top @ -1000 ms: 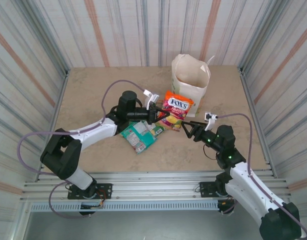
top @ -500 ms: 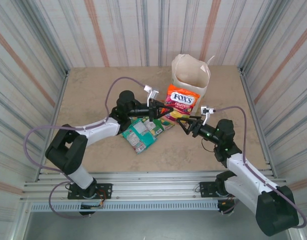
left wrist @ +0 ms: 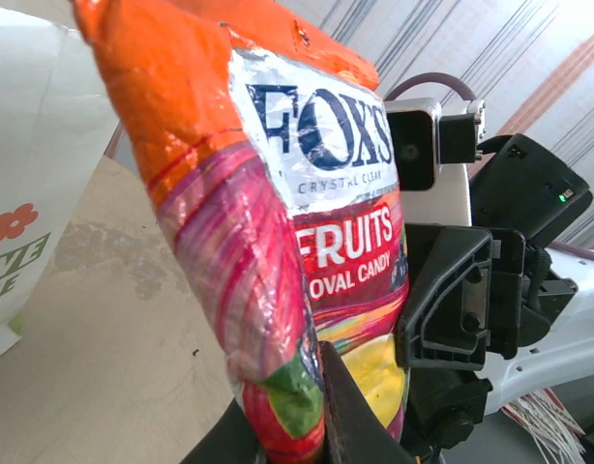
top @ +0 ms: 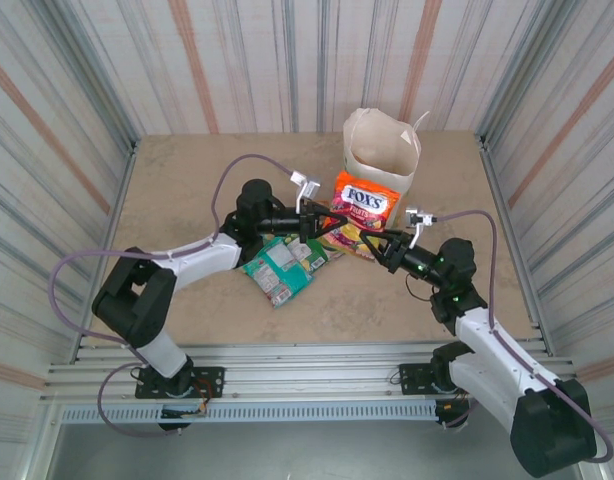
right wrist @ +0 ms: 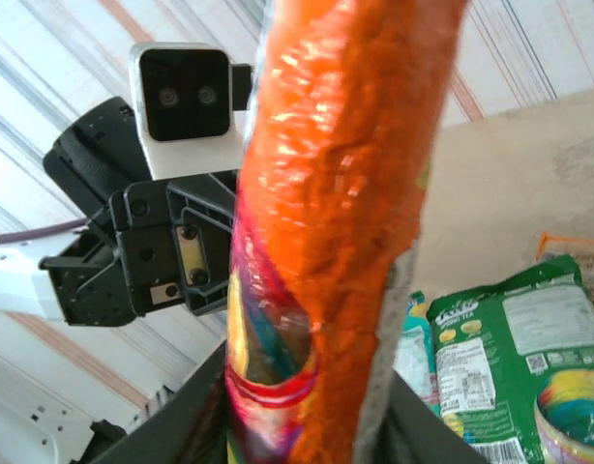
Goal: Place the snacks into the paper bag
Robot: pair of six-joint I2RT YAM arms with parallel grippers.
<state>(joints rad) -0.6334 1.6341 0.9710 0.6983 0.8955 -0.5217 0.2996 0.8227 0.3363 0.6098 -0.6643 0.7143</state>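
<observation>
The red-pink and orange "Fox's" packet (top: 363, 203) hangs upright in the air just in front of the cream paper bag (top: 382, 150), held by my left gripper alone. My left gripper (top: 321, 226) is shut on its lower left corner; in the left wrist view the packet (left wrist: 316, 213) rises from between the fingers of my left gripper (left wrist: 292, 418). From the right, my right gripper (top: 373, 241) is closing its fingers on both faces of the packet's lower edge, seen edge-on (right wrist: 345, 213) in my right gripper (right wrist: 307, 416). A teal-green packet (top: 277, 270) lies flat on the table below.
A smaller green tea packet (right wrist: 529, 338) lies beside the teal one (right wrist: 413, 353), under the two grippers. The bag's mouth is open upward and it stands at the back of the beige table (top: 187, 190). Striped walls close in on three sides.
The left gripper raised the Fox's packet a little higher. The right gripper came in from the right, open, and is closing on the packet's lower edge.
</observation>
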